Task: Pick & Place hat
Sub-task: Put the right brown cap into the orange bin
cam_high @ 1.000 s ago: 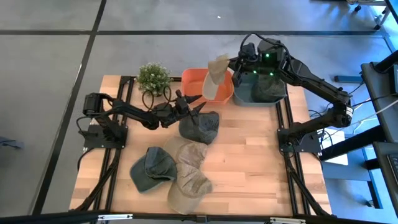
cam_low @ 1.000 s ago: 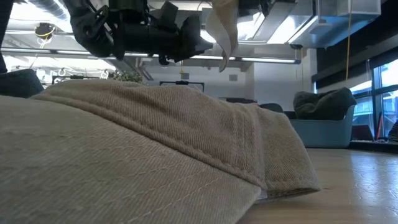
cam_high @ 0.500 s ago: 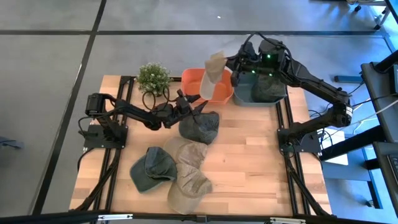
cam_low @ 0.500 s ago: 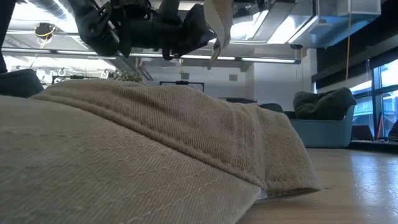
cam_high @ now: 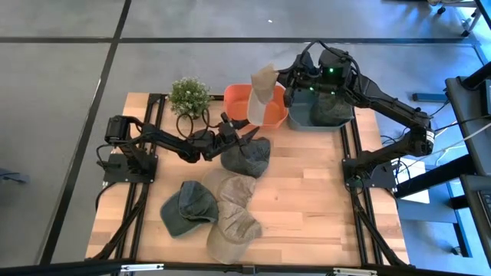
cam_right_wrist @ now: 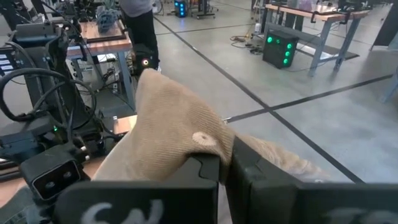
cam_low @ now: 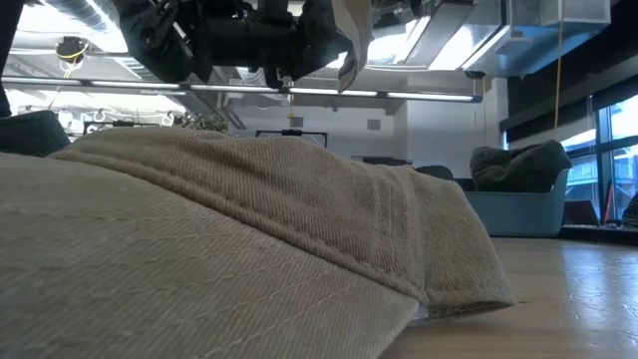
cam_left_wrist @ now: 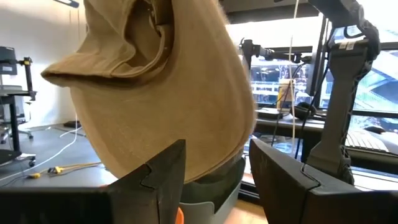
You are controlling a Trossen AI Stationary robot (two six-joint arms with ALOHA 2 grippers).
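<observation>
A tan hat (cam_high: 265, 90) hangs over the orange bin (cam_high: 239, 98) at the table's far side, with my right gripper (cam_high: 284, 83) shut on it. My left gripper (cam_high: 247, 136) stands open above the dark grey hat (cam_high: 247, 157), which lies on the table's middle. Nothing is between its fingers (cam_left_wrist: 163, 177). The left wrist view shows the tan hat (cam_left_wrist: 161, 93) hanging just ahead of it. In the low view another tan hat (cam_low: 249, 249) fills the foreground. My right gripper pinches the tan hat's crown cloth near an eyelet (cam_right_wrist: 200, 139) between its two shut fingers (cam_right_wrist: 205, 163). The fingers come about level from the table's right side. The hat hangs below and ahead of them, lifted clear over the orange bin.
A blue-grey bin (cam_high: 328, 116) with a dark hat in it stands right of the orange bin. A small plant (cam_high: 189, 96) stands at the far left. A green hat (cam_high: 188, 208) and two tan hats (cam_high: 234, 189) (cam_high: 232, 230) lie toward the near edge.
My left gripper has risen a little and edged toward the table's right over the dark grey hat, still open. The tan hat in my right gripper has swung up slightly and toward the left as the gripper tipped up.
</observation>
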